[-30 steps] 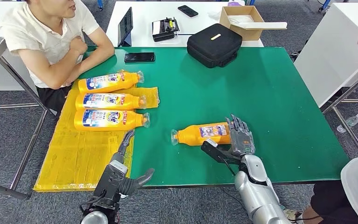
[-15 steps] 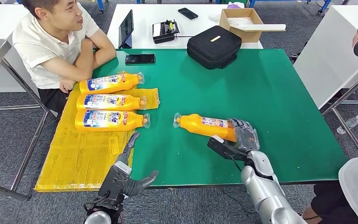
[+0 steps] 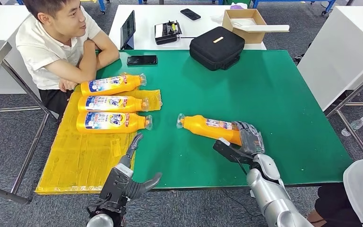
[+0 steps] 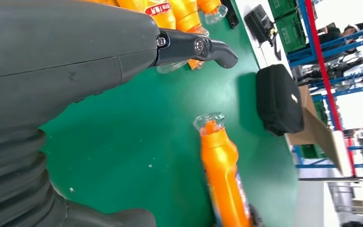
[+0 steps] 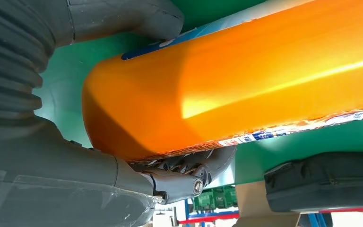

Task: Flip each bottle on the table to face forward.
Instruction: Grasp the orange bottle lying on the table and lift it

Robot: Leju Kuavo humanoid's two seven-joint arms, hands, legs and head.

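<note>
The left robot hand hovers at the near edge of the green bench, fingers spread apart and holding nothing, its fingertips by the edge of a yellow sheet; the right robot hand is clamped round the base end of an orange bottle, thumb on the near side and fingers wrapped over the far side, which the right wrist view shows close up; that bottle lies on its side on the green surface, slightly angled, its clear cap toward the robot's left, a label strip showing along its top; the left wrist view catches it too. Further back on the yellow sheet three more bottles lie side by side, labels up, caps toward the robot's right; beyond them a seated person leans folded arms on the bench corner; a phone and a black case rest at the far edge.
</note>
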